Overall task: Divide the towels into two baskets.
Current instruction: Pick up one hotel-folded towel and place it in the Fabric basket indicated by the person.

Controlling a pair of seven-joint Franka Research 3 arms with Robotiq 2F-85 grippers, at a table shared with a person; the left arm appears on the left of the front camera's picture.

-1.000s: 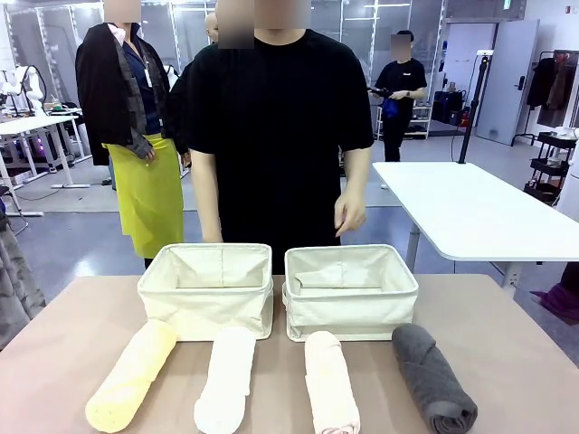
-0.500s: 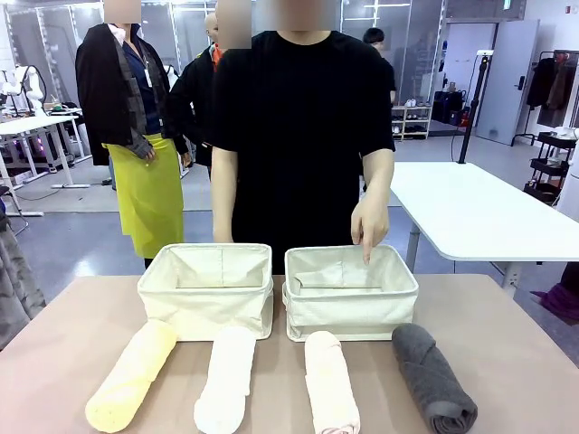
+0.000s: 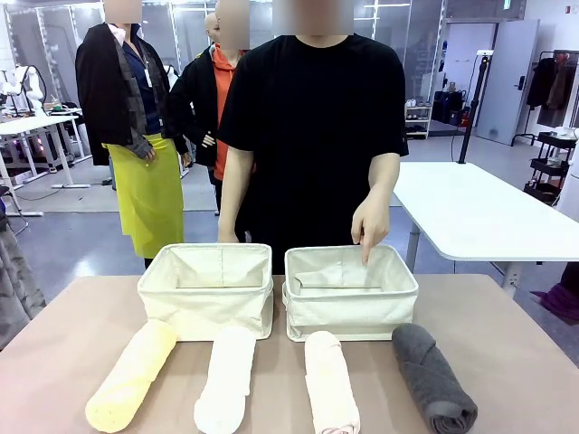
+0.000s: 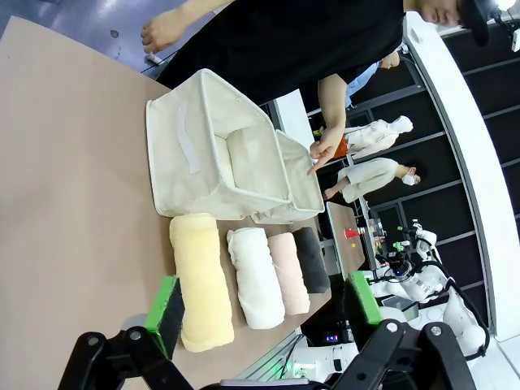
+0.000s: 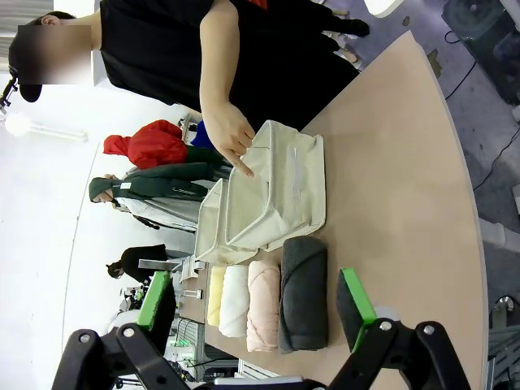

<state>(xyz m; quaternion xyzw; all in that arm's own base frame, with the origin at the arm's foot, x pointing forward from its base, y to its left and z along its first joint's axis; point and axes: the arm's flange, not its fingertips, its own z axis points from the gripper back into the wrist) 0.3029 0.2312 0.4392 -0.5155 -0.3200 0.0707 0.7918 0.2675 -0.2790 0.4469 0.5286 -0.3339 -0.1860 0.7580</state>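
On desk [image 3: 511, 339], in a row from robot's left to right: yellow towel [image 3: 132, 375], white towel [image 3: 226, 380], pinkish-beige towel [image 3: 330, 384], dark grey towel [image 3: 432, 378], all rolled, lying just on the near side of two cream baskets, left basket [image 3: 206, 312] and right basket [image 3: 351, 315], side by side. Above far rim of right basket, person's hand [image 3: 369, 226], index finger pointing down. Left fingers [image 4: 165, 305] and right fingers [image 5: 354, 299] spread wide, holding nothing, raised above desk on near side of towels.
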